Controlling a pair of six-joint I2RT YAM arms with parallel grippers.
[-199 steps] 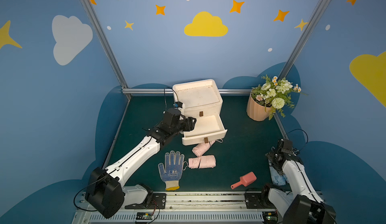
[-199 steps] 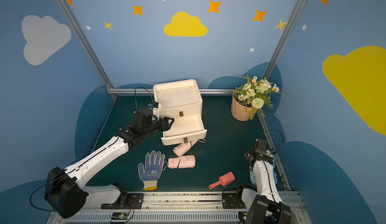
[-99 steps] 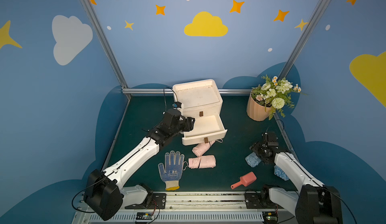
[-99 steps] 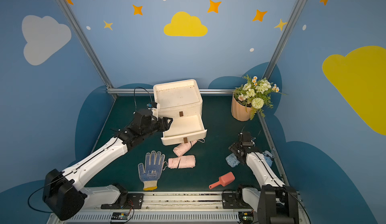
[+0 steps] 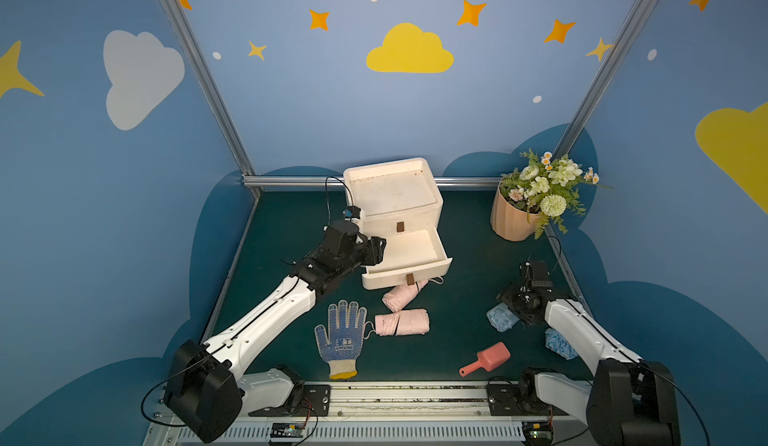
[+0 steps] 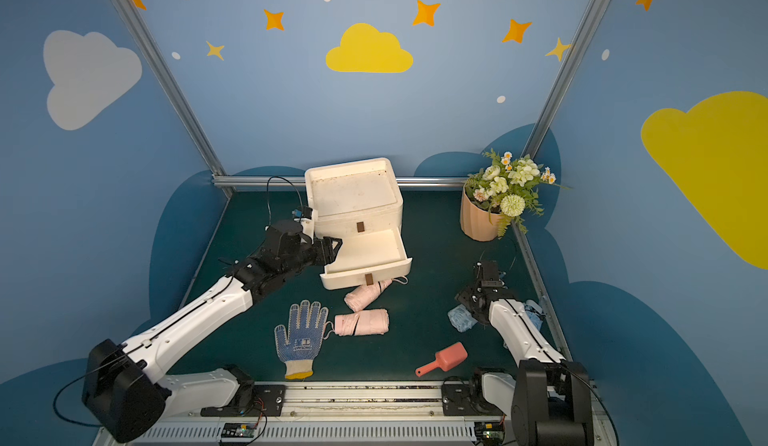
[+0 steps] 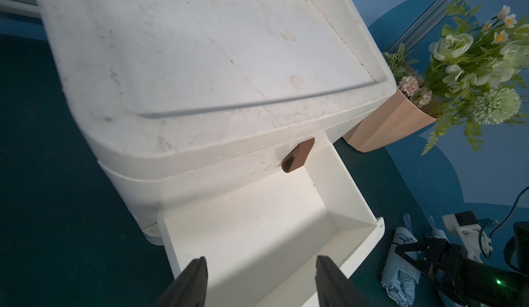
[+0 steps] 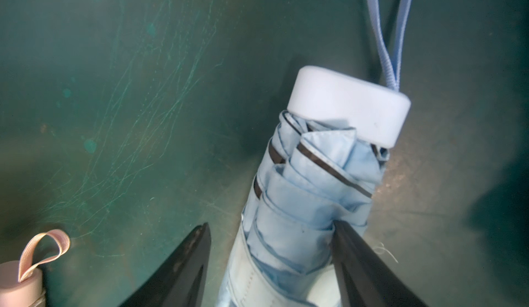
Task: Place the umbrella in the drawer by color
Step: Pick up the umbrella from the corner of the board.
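A folded light-blue umbrella (image 8: pixel 315 182) with a white cap lies on the green mat (image 5: pixel 500 317), between the fingers of my right gripper (image 8: pixel 270 226). One finger touches its fabric; the other stands a gap away, so the gripper is open. A second blue umbrella (image 5: pixel 561 343) lies partly under the right arm. Two pink umbrellas (image 5: pixel 402 322) (image 5: pixel 403 295) lie in front of the white drawer cabinet (image 5: pixel 392 192). The lower drawer (image 5: pixel 409 252) is pulled out and empty; the upper one is shut. My left gripper (image 7: pixel 261 265) hangs open and empty over the drawer's left edge.
A blue-dotted work glove (image 5: pixel 340 338) lies left of the pink umbrellas. A red scoop (image 5: pixel 486 358) sits near the front rail. A flower pot (image 5: pixel 513 219) stands at the back right corner. Blue walls close in both sides.
My right arm has brought the blue umbrella in from the right edge, and its jaws now stand open around it. The left arm has stayed put.
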